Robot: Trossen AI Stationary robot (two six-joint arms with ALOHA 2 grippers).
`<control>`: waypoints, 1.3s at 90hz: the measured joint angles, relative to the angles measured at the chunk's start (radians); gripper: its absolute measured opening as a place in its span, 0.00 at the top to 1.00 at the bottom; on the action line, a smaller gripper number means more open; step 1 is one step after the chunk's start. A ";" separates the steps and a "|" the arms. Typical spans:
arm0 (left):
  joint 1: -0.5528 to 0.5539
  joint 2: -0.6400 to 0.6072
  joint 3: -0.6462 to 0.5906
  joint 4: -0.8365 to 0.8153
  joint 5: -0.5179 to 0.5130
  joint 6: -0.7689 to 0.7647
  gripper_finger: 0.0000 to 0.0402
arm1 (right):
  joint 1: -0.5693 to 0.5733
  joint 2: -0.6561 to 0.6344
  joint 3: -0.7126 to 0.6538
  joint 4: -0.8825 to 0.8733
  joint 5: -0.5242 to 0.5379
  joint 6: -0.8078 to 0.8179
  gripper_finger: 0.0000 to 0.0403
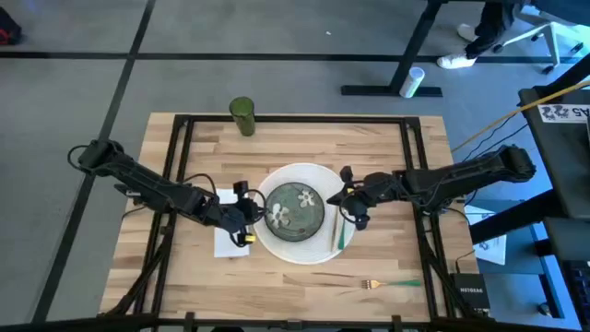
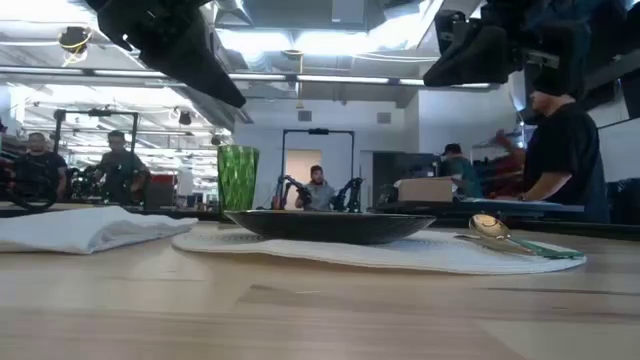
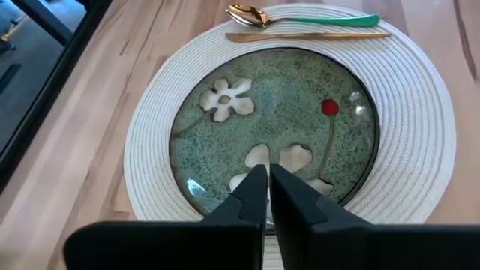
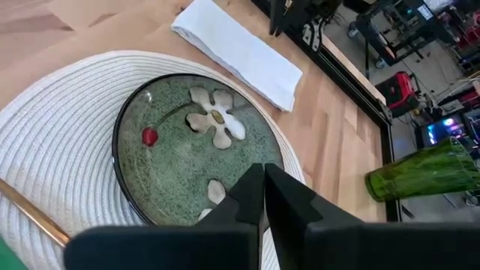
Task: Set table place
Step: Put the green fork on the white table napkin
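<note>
From above, the table (image 1: 387,148) fills the middle of the floor, a round white placemat (image 1: 297,214) near its centre carrying a dark green plate (image 1: 295,211); only this view shows the fork (image 1: 392,285) lying apart near the front edge, and both arms reach in from either side, the left gripper (image 1: 247,212) beside the plate's left rim, the right gripper (image 1: 348,205) over the mat's right part. A green glass (image 1: 242,117) stands at the far edge, a white napkin (image 1: 229,224) lies partly under the left arm. The low view shows people in the room behind, and the plate as a shallow dish with nothing standing in it. The left wrist view shows its fingers pressed together, holding nothing, over the flower-painted plate, with a gold spoon (image 3: 300,16) and gold knife (image 3: 307,35) on the mat beyond. The right wrist view shows its fingers likewise closed and empty
</note>
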 joint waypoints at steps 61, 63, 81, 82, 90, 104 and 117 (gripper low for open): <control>0.000 0.000 0.000 -0.003 0.000 -0.045 1.00 | 0.001 -0.165 0.000 -0.164 -0.027 -0.053 1.00; 0.000 0.000 0.000 -0.005 0.000 -0.045 1.00 | 0.001 -0.173 0.000 -0.170 -0.025 -0.053 1.00; 0.000 0.000 0.000 -0.038 0.000 -0.045 1.00 | 0.001 -0.204 0.000 -0.179 -0.024 -0.059 1.00; 0.000 0.000 0.000 -0.038 0.000 -0.045 1.00 | 0.001 -0.204 0.000 -0.181 -0.024 -0.059 1.00; 0.000 0.000 0.000 -0.039 0.000 -0.047 1.00 | 0.001 -0.204 -0.004 -0.189 -0.024 -0.060 1.00; 0.000 0.000 0.000 -0.046 0.000 -0.048 1.00 | 0.001 -0.204 -0.062 -0.140 -0.024 -0.059 1.00; 0.000 0.000 0.000 -0.054 0.000 -0.049 1.00 | 0.001 -0.226 -0.117 -0.075 -0.042 -0.049 1.00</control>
